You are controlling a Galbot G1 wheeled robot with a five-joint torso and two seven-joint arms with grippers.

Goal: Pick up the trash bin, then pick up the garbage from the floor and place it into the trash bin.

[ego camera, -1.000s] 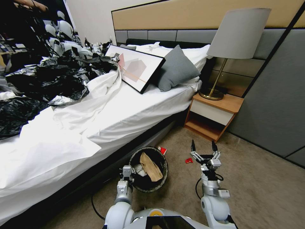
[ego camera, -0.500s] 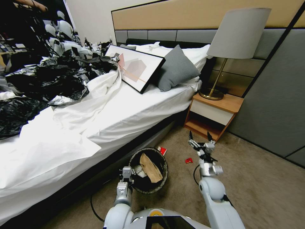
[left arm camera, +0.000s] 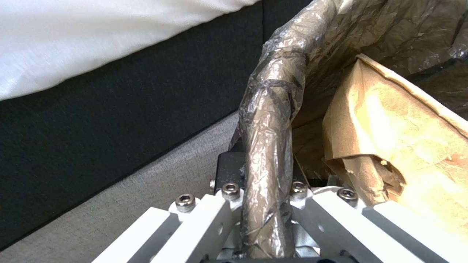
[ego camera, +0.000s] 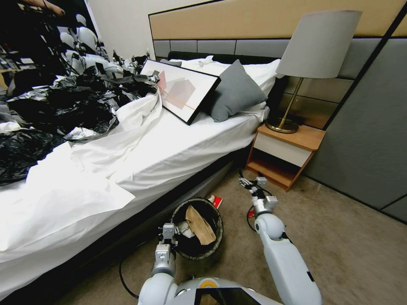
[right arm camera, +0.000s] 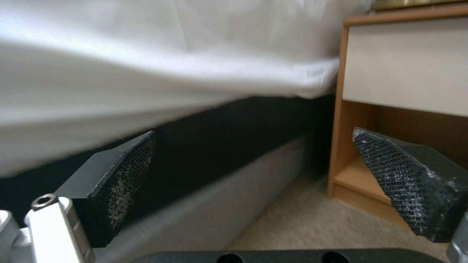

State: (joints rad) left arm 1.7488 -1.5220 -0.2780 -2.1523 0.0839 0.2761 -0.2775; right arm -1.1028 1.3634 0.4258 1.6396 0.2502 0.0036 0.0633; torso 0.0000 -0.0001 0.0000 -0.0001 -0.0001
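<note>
Left pincer (ego camera: 168, 232) pinches the bin (ego camera: 197, 226) rim, but bin isn't lifted yet; bin sits low beside the bed (ego camera: 127, 156). Tan bag (ego camera: 200, 224) and white scraps already inside. Right pincer (ego camera: 250, 183) spread, empty, out near the nightstand (ego camera: 285, 154). Left to do: red packet (ego camera: 216, 200) on the floor behind the bin, more red by the right arm.

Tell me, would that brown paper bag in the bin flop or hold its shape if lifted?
The paper bag is creased yet stands propped in the trash bin, so it probably keeps some stiffness. Its torn edge suggests it rips easily. It looks empty, so likely light.
</note>
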